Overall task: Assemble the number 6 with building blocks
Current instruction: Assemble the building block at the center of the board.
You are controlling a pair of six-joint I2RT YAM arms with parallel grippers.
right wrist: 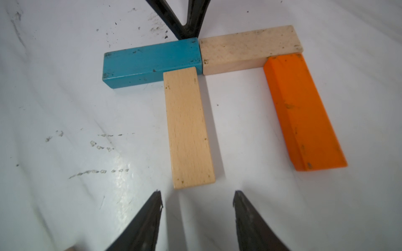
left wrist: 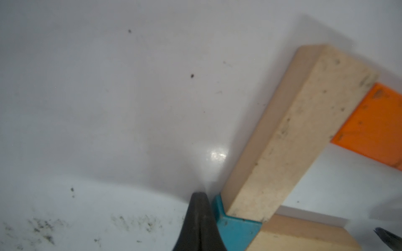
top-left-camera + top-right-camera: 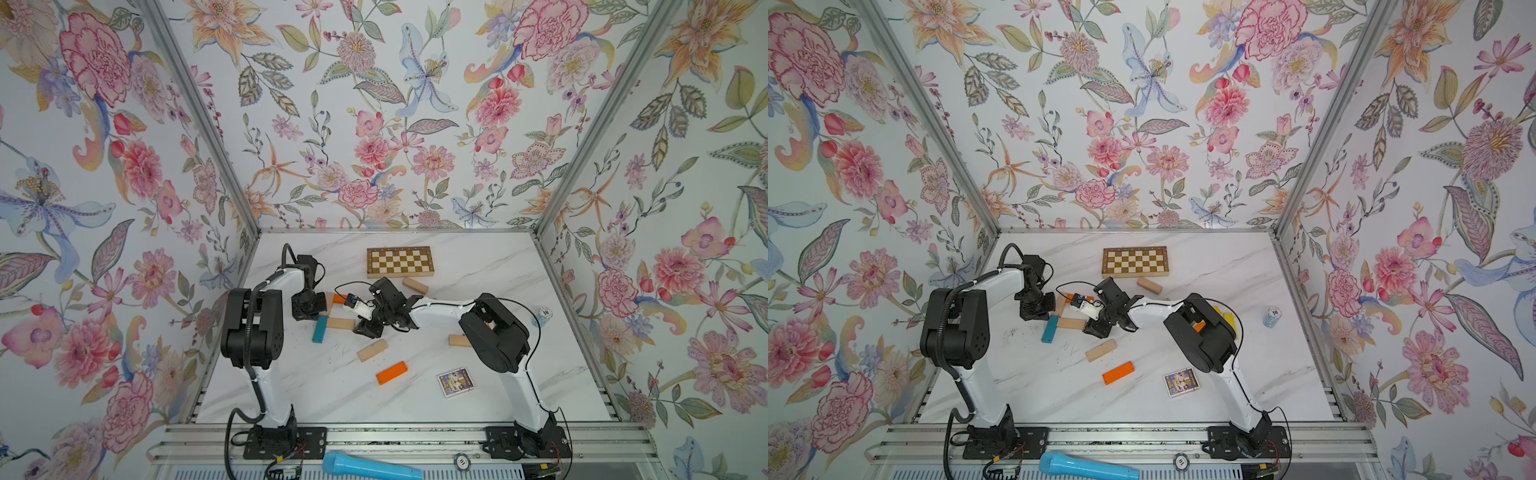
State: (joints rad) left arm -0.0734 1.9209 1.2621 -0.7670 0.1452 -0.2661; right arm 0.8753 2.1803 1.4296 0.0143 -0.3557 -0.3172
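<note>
Looking in both top views, 4 joined building blocks point(image 3: 1069, 323) lie between the middle of the tabletop point(image 3: 478, 266) and its left edge, and the teal block point(image 3: 320, 328) reaches nearest the front edge. In the left wrist view, the left gripper point(image 2: 199, 195) is pressed together, with its tip at the end of the teal block. In the right wrist view, the right gripper point(image 1: 198, 193) stands apart and empty, just behind the pale block point(image 1: 188, 128). I think it is best to lift it straight up, so that nothing shifts.

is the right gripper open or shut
Open: the right gripper shows a wide gap between its tips with nothing in it; the pale block lies just ahead, untouched.
</note>
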